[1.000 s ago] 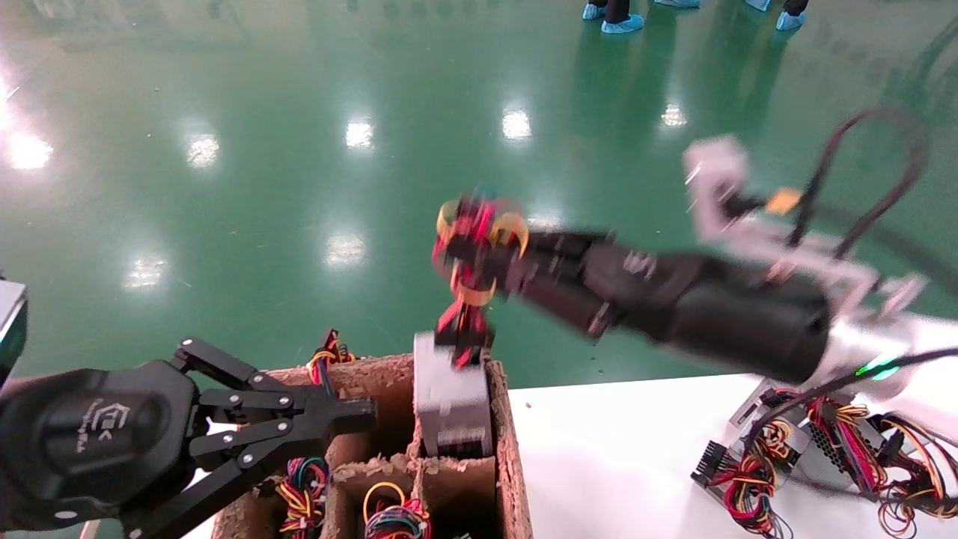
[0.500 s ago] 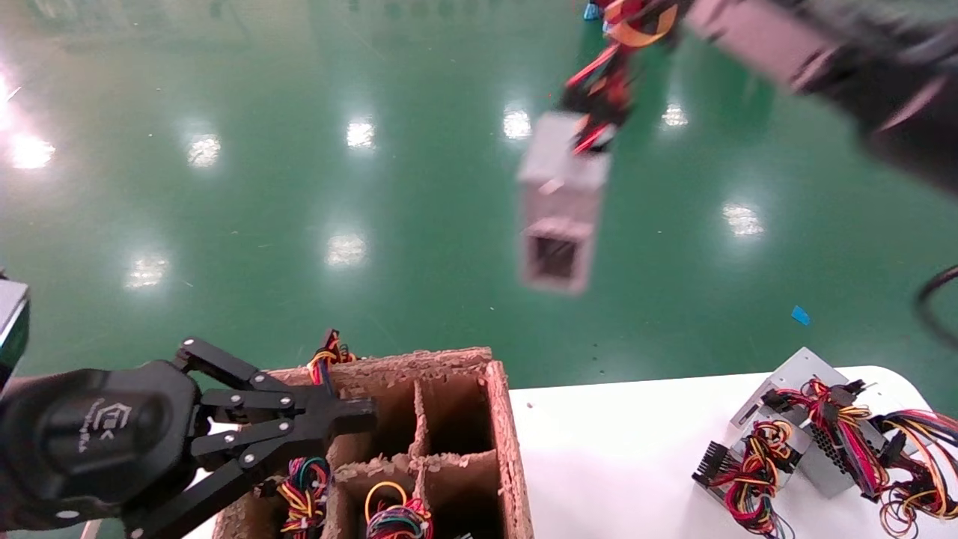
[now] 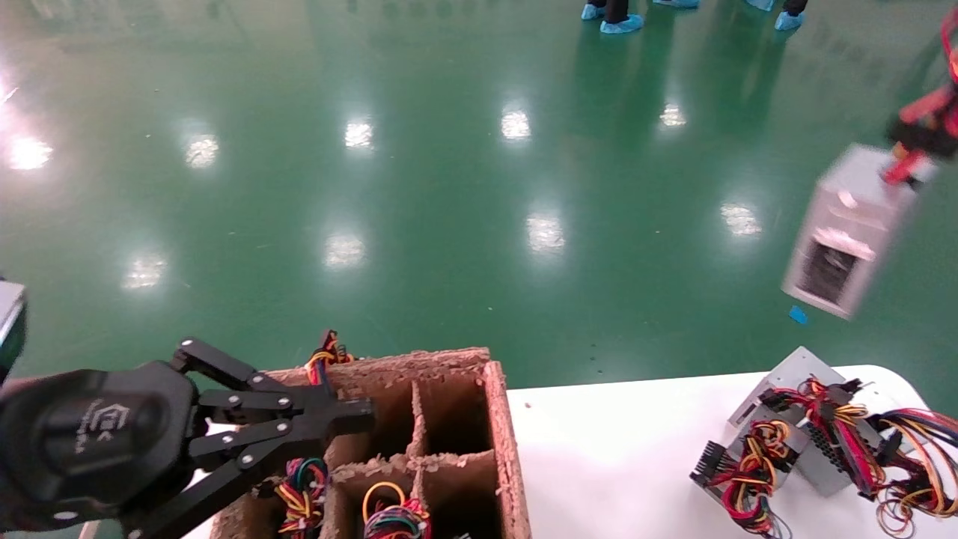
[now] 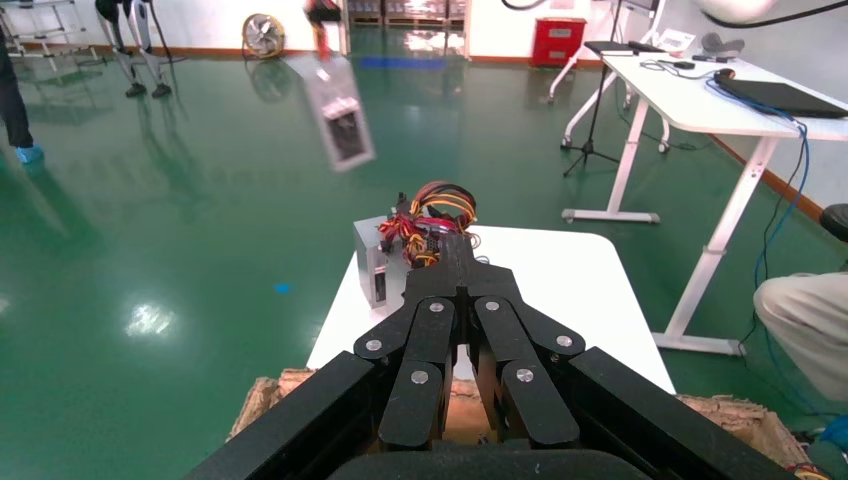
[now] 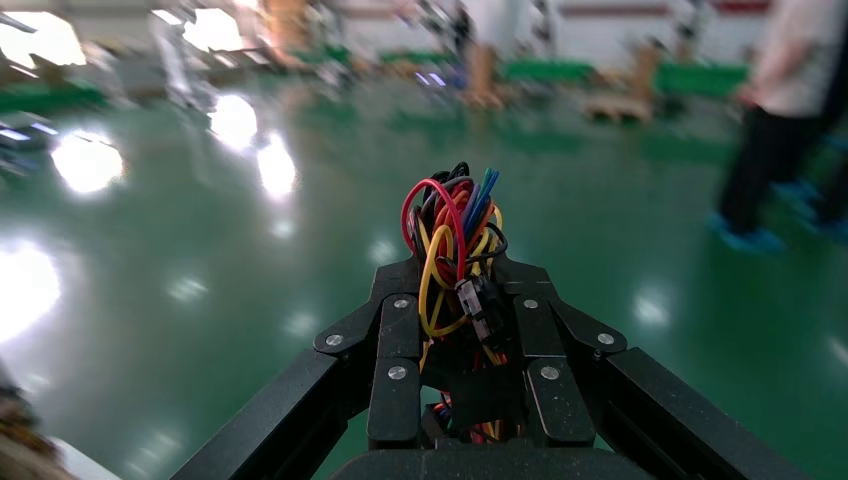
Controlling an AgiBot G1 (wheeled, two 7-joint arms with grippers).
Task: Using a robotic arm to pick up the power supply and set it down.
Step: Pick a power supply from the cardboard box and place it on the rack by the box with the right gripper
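Floor: glossy green (image 3: pixel 419 187), with bright lamp reflections; people in blue shoe covers (image 3: pixel 621 24) stand at 12 o'clock.
Table: white top (image 3: pixel 614 464) at 5 o'clock, carrying two more silver units (image 3: pixel 793 442) with coloured wires.
Cardboard box: brown divided box (image 3: pixel 449 442) at 6 o'clock; some cells hold wire bundles.
Power supply: small silver-grey metal box (image 3: pixel 849 228) with a dark vent on one face, hanging tilted in the air at 2 o'clock, above the floor (well apart from the table).
Wire bundle: red, yellow and black (image 5: pixel 455 235).
Right gripper: (image 5: pixel 460 300) pinching the wire bundle.
Left gripper: (image 3: pixel 352 416) at 8 o'clock over the cardboard box, fingers pressed together.
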